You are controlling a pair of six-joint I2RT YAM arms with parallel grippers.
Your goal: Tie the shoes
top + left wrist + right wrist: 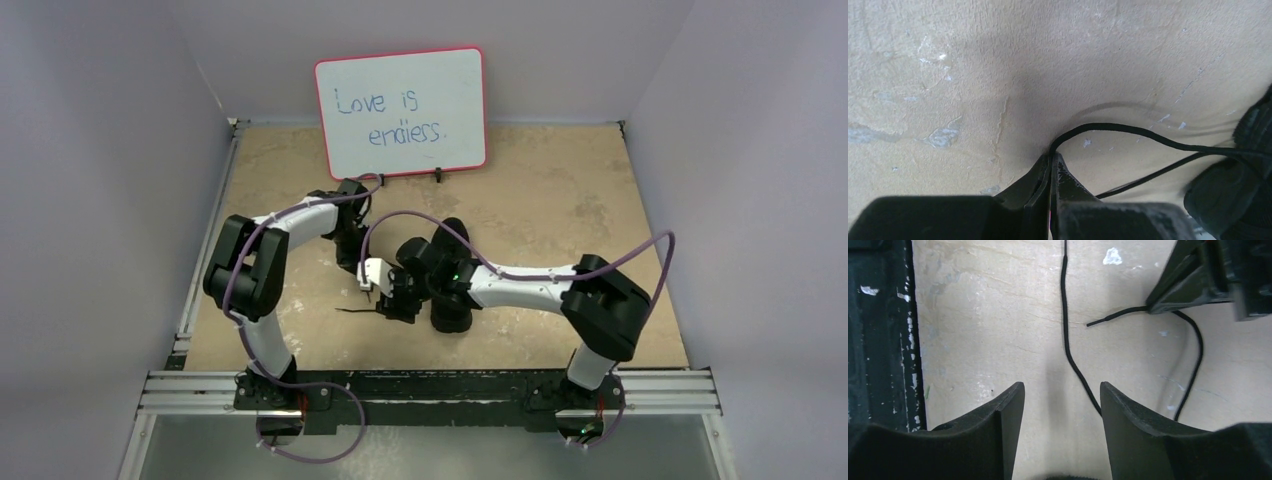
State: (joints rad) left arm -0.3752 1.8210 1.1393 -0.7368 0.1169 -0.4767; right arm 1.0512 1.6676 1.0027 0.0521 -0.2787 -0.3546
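Left end effector (1051, 156) pressed together, pinching lace (1128, 129) near its tip, low over counter (948, 75). Right end effector (1062, 390) spread, holds nothing, hovers over second lace (1066, 330) lying on counter under its gap. Shoe (1235, 195) on counter, near left end effector, at right edge of left wrist view; laces untied.

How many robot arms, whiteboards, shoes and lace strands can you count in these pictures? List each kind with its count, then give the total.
Robot arms, left arm and right arm: 2
Whiteboard: 1
Shoe: 1
Lace strands, as seen in the right wrist view: 2
Total: 6
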